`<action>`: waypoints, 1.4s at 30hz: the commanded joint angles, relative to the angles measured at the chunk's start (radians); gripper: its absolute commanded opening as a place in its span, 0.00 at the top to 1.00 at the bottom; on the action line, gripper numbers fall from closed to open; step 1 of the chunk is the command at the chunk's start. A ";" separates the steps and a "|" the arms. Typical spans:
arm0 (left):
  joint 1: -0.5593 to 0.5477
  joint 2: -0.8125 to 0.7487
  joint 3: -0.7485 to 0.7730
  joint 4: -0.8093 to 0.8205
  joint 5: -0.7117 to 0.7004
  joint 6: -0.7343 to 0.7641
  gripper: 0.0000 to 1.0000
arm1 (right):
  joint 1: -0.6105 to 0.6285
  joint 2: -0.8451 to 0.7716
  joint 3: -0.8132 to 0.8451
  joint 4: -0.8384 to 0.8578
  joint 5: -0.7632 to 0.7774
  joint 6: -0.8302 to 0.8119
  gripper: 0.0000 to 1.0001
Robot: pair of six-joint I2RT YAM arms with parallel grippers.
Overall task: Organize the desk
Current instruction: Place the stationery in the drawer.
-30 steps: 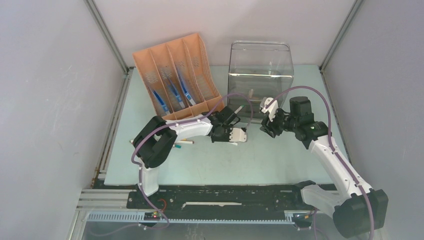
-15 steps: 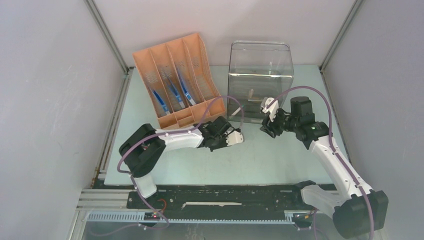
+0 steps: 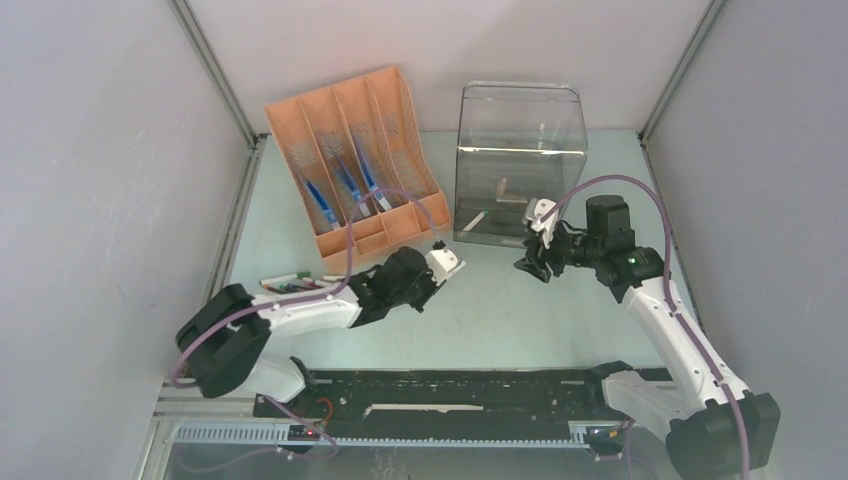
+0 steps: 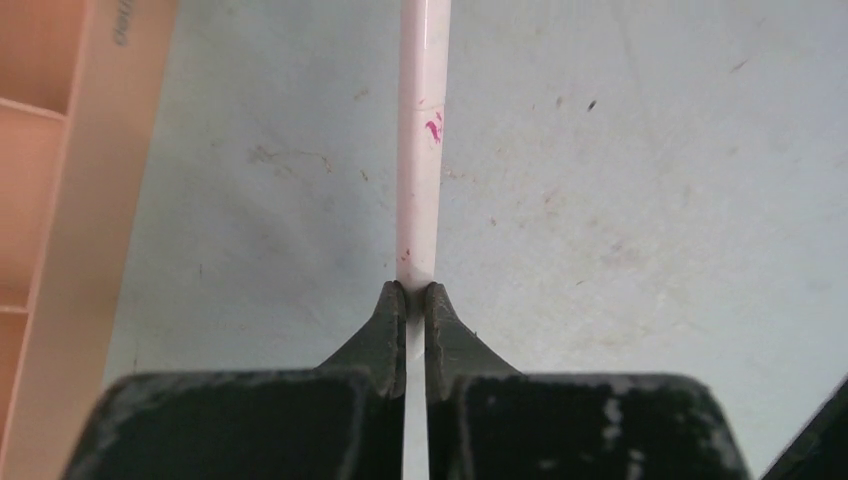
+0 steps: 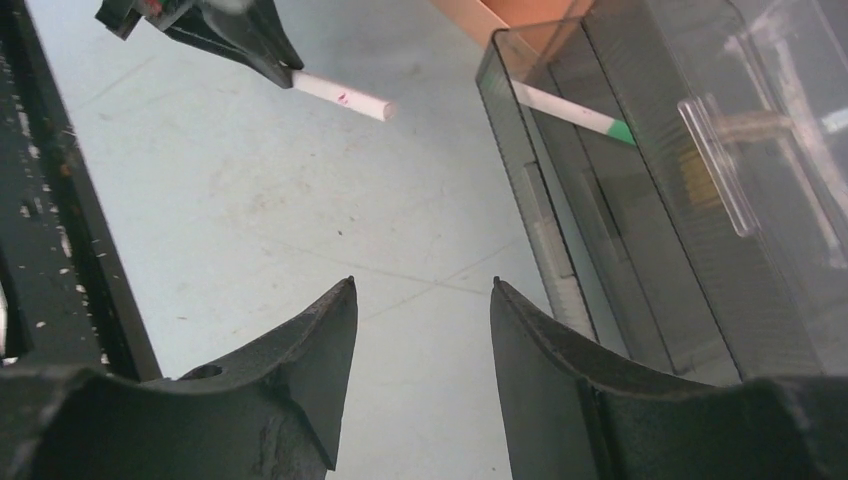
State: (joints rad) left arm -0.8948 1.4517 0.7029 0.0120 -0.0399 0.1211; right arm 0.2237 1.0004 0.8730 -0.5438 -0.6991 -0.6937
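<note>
The left gripper (image 4: 415,296) is squeezing tight on a thin white plastic stick with small pink marks (image 4: 420,150), holding it over the big flat pale green desk (image 3: 520,310). The desk is lying under both arms. The right gripper (image 5: 420,300) is hanging with its fingers apart, holding nothing, beside the clear plastic box (image 3: 520,140). The orange plastic tray with slots (image 3: 350,150) is sitting near the box.

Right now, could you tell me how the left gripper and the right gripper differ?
The left gripper is shut on a white pen; the right gripper stands open and empty. The left gripper is in front of the orange organizer; the right gripper is near the clear box. Both hover over the desk.
</note>
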 commanded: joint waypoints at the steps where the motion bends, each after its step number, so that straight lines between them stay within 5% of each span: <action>1: -0.005 -0.143 -0.109 0.291 0.029 -0.177 1.00 | -0.004 -0.017 0.039 -0.008 -0.114 0.017 0.40; 11: -0.009 -0.278 -0.371 0.790 0.087 -0.473 1.00 | 0.002 0.043 0.039 0.068 -0.362 0.220 0.36; 26: -0.070 -0.051 -0.407 1.354 0.053 -0.723 1.00 | 0.069 0.108 0.011 0.260 -0.410 0.502 0.33; 42: -0.135 0.014 -0.356 1.389 -0.021 -0.758 1.00 | 0.031 0.131 0.010 0.320 -0.404 0.623 0.22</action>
State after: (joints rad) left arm -1.0080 1.4506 0.3050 1.3418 -0.0265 -0.6285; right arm 0.2623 1.1206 0.8742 -0.2714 -1.0939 -0.1287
